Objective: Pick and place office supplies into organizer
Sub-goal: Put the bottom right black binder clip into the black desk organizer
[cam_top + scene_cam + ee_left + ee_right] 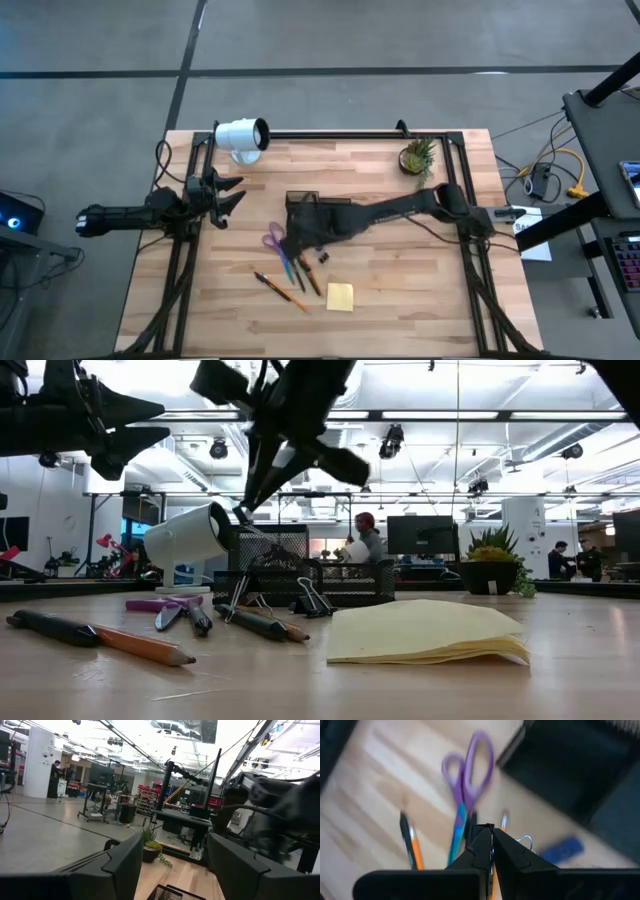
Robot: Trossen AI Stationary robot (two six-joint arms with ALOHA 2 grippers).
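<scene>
Two pincers: my right pincer (491, 845) was closed on a binder clip, above the scissors (273, 240) and pens (300, 272) lying beside the organizer (305, 210) on the counter (420, 300). Left pincer (232, 192) hung spread at the counter's left edge.

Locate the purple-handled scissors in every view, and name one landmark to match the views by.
High view: scissors just left of the organizer.
Low view: lying flat at left, before the organizer.
Left wrist view: not in it.
Right wrist view: upper centre, beyond the right gripper.
Shared landmark: the organizer.
</scene>
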